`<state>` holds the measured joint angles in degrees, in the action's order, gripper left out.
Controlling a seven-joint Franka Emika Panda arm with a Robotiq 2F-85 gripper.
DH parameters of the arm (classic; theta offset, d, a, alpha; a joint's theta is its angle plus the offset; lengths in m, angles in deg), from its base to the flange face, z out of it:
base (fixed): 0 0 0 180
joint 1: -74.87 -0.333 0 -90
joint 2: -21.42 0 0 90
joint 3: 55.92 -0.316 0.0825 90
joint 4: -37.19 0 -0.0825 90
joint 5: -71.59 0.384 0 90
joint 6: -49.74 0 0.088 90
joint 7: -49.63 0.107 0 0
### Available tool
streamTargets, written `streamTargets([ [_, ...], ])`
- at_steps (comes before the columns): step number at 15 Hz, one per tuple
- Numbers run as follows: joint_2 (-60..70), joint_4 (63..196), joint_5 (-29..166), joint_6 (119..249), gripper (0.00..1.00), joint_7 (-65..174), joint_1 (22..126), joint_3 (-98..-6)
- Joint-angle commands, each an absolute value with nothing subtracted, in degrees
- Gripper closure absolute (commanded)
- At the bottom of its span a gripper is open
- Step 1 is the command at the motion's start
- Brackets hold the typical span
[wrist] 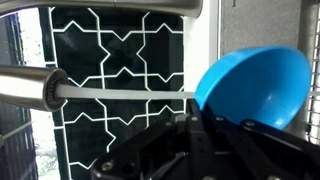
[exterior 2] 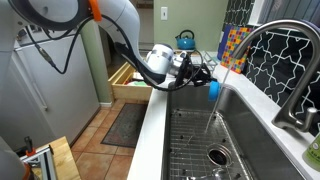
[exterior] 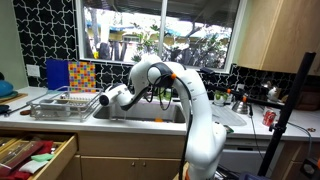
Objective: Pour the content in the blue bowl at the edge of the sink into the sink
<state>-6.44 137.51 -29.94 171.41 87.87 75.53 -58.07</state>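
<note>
The blue bowl is held by its rim in my gripper, which is shut on it. In an exterior view the bowl is tipped over the steel sink, and a thin stream falls from the faucet toward the drain. My gripper reaches in from the counter edge. In an exterior view my gripper hangs at the left end of the sink; the bowl is not visible there.
A tall curved faucet stands over the sink and also crosses the wrist view. A wire dish rack sits beside the sink. A drawer is open below the counter. A red can stands on the far counter.
</note>
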Motion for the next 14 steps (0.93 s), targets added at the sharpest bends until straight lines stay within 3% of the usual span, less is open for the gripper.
streamTargets([
  [1, -6.7, 137.4, -30.3, 167.6, 0.99, 90.9, 74.9, -57.3],
  [9, -6.1, 138.1, -27.0, 166.5, 0.98, 92.4, 75.1, -58.5],
  [14, -1.7, 140.6, -8.5, 173.9, 0.98, 84.0, 76.8, -61.2],
])
